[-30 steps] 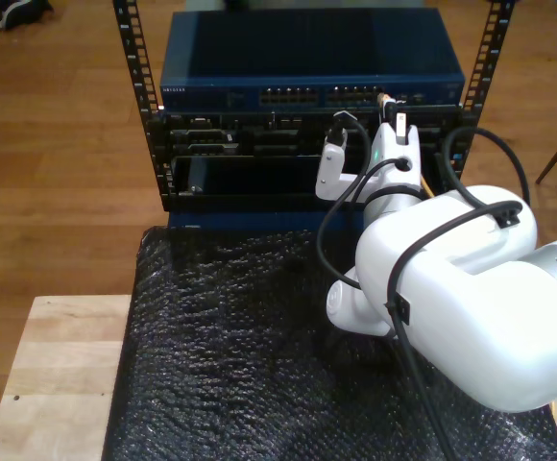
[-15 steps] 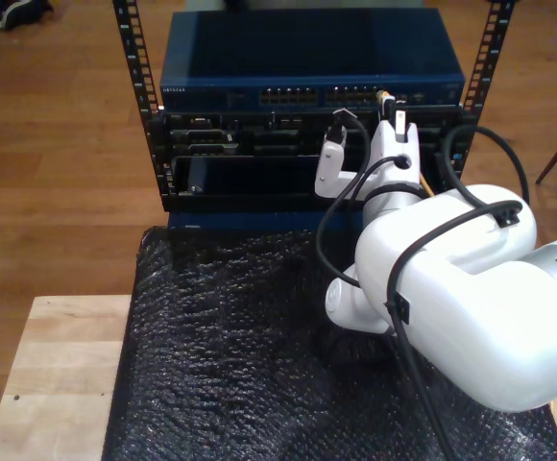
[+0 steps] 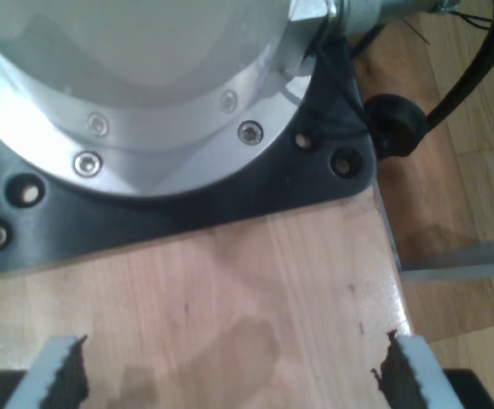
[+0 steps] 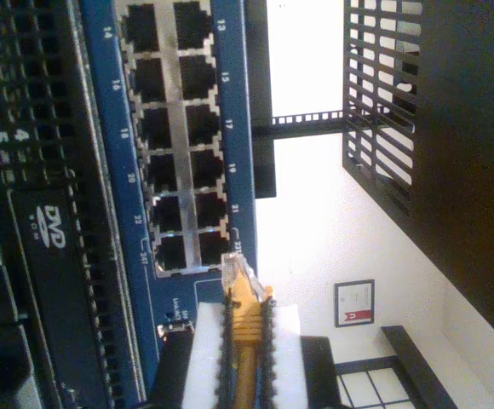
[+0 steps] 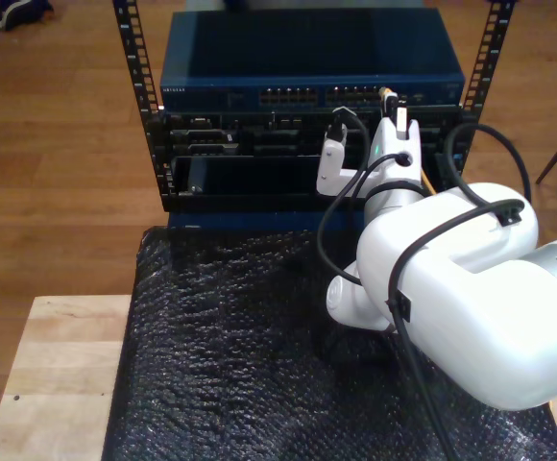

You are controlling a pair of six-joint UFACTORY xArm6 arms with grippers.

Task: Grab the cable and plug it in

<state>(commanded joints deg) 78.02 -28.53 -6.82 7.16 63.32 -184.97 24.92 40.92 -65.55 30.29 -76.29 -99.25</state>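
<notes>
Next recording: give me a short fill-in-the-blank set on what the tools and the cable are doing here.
1. My second tool is shut on the ____ cable.
2. The cable's clear plug sits just short of the ports on the ____ switch.
3. My first tool is ____, with nothing between its pads.
4. Below my first tool lies a bare ____ tabletop.

Missing words: yellow-orange; blue; open; wooden

Arm (image 5: pixel 451 288): glossy white rounded casing, black cables (image 5: pixel 331 230) clipped along it. Silver base flange (image 3: pixel 136 102) on black plate (hex screws round rim). Serrated white gripper pads (image 3: pixel 417 366).
</notes>
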